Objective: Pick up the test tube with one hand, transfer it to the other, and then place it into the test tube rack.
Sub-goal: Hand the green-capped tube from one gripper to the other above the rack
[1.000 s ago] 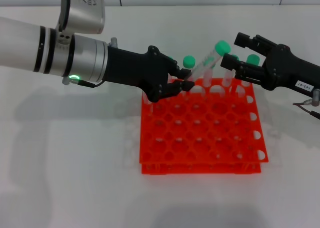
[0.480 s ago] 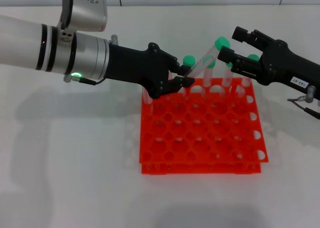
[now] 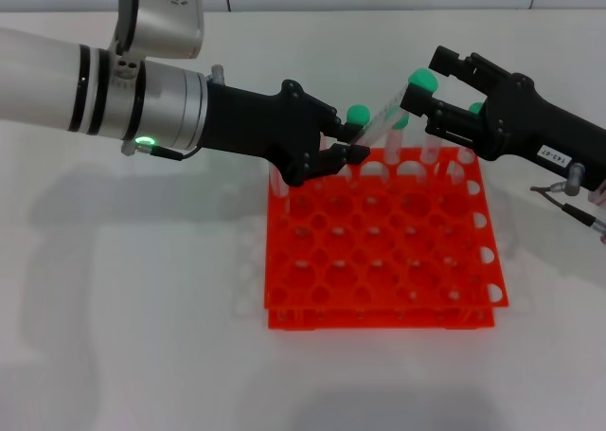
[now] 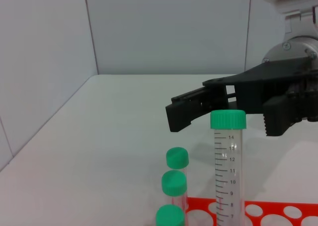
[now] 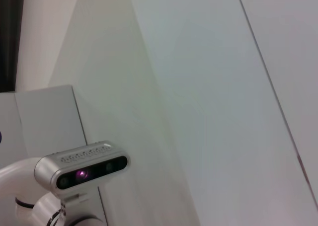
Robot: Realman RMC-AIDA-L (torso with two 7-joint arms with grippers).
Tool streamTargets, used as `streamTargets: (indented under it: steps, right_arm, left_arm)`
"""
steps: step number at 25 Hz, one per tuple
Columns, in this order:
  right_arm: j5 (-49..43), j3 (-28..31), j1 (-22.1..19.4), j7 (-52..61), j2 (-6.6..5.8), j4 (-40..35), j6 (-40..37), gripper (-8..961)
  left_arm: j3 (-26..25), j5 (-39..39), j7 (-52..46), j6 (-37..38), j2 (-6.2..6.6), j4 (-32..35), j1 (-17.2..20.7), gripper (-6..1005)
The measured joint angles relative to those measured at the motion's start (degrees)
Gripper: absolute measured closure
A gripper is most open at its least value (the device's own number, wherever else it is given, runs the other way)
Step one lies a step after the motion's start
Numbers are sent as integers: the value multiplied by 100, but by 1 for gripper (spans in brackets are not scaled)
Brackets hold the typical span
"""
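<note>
Centre of the head view: the left end effector clamps the slender clear green-capped test tube, tilted over the orange-red plastic rack. The right end effector, spread wide, should straddle the capped end squarely before closing.

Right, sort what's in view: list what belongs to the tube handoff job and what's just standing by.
In the job:
- slender clear tube with green screw cap, tilted over the rack
- left gripper, shut on its lower end
- right gripper, open at the cap
- orange-red square plastic rack

Standing by:
- other green-capped tubes in the rack's far row
- white table
</note>
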Motion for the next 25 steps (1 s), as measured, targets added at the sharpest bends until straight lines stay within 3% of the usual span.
streamTargets:
  steps: [25]
  right_arm:
    - [70, -2, 91, -267, -1, 264, -82, 237]
  left_arm:
    - [9, 0, 0, -16, -8, 0, -13, 771]
